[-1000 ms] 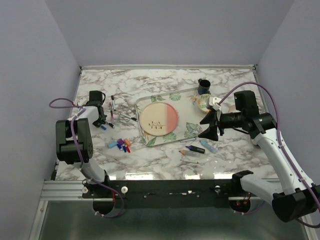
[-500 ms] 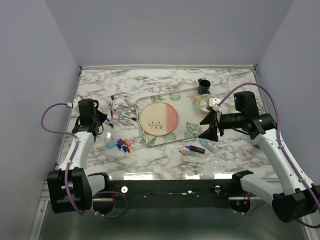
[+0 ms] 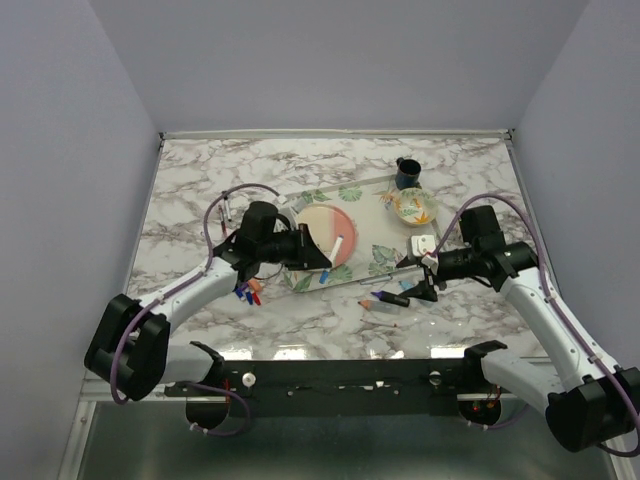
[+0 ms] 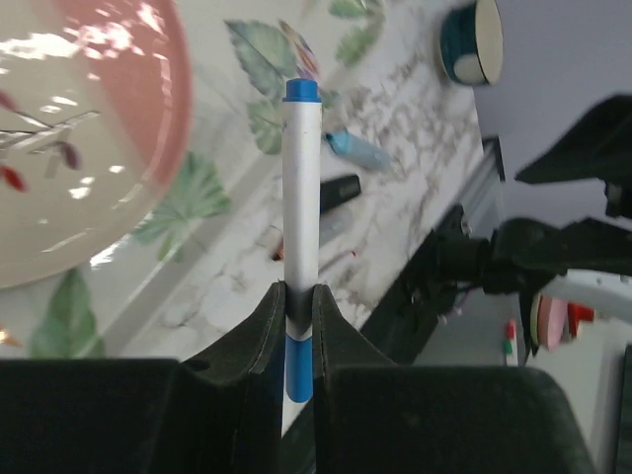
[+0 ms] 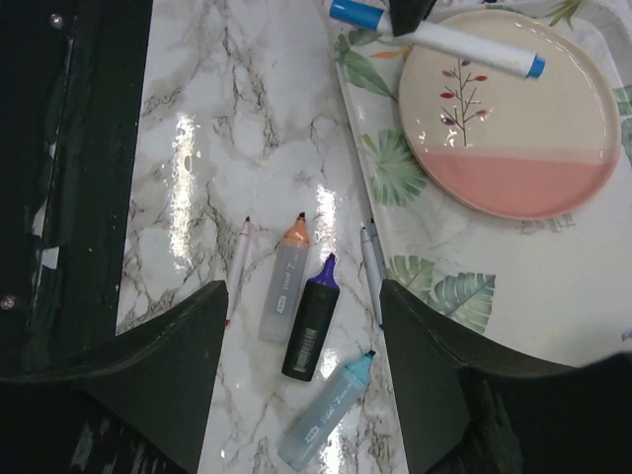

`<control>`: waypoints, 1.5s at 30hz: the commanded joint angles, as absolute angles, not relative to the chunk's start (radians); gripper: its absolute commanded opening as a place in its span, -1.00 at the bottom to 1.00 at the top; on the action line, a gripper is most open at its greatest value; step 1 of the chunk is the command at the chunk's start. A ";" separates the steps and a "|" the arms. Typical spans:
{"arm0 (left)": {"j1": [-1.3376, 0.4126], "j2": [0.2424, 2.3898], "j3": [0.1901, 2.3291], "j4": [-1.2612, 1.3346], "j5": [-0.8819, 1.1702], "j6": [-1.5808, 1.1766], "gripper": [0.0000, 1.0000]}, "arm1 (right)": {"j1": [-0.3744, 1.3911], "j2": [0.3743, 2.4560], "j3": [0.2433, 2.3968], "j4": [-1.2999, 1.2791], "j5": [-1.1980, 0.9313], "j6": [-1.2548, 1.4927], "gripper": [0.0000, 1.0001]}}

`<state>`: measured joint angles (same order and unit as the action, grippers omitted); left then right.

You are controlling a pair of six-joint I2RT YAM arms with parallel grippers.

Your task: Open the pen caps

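Note:
My left gripper [image 3: 318, 254] is shut on a white pen [image 4: 300, 197] and holds it over the pink and cream plate [image 3: 322, 222]. The pen's blue cap [image 4: 301, 91] is on its near end, by my jaws. My right gripper [image 3: 416, 288] is open above the highlighters [image 3: 390, 298] on the marble. In the right wrist view the orange [image 5: 282, 280], purple-tipped black [image 5: 311, 321] and light-blue [image 5: 327, 416] highlighters lie uncapped between my fingers [image 5: 168, 365]. Two thin pens [image 5: 237, 267] lie beside them. Loose caps [image 3: 248, 294] lie by the left arm.
A leaf-patterned tray [image 3: 383, 256] holds the plate. A small patterned bowl [image 3: 413, 206] and a dark mug [image 3: 407, 173] stand at the back right. Thin pens [image 3: 225, 205] lie left of the tray. The table's front edge is just below the highlighters.
My left arm has swung from the table's left side to over the plate and now holds the blue-capped pen. My right gripper has moved forward and down over the highlighters.

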<state>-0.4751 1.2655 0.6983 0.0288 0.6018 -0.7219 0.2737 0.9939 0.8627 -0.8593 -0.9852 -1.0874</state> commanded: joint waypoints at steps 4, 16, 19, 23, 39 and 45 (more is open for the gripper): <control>-0.686 1.411 0.772 0.032 0.897 -0.626 -1.00 | 0.322 0.988 0.830 -0.936 -1.059 -1.392 0.50; -0.808 1.559 0.861 0.038 0.996 -0.595 -1.00 | 0.627 1.074 0.773 -0.778 -0.787 -1.329 0.48; -0.811 1.559 0.862 0.052 0.993 -0.603 -1.00 | 0.669 1.100 0.764 -0.753 -0.744 -1.306 0.33; -0.819 1.560 0.856 0.072 0.997 -0.615 -1.00 | 0.716 1.130 0.759 -0.715 -0.690 -1.269 -0.02; -0.695 1.291 0.617 0.319 0.685 -0.693 0.29 | 0.770 1.246 0.851 -0.732 -0.647 -1.043 -0.99; -0.680 1.157 0.455 0.471 0.503 -0.741 0.33 | 0.747 1.279 0.903 -0.687 -0.641 -0.885 -0.99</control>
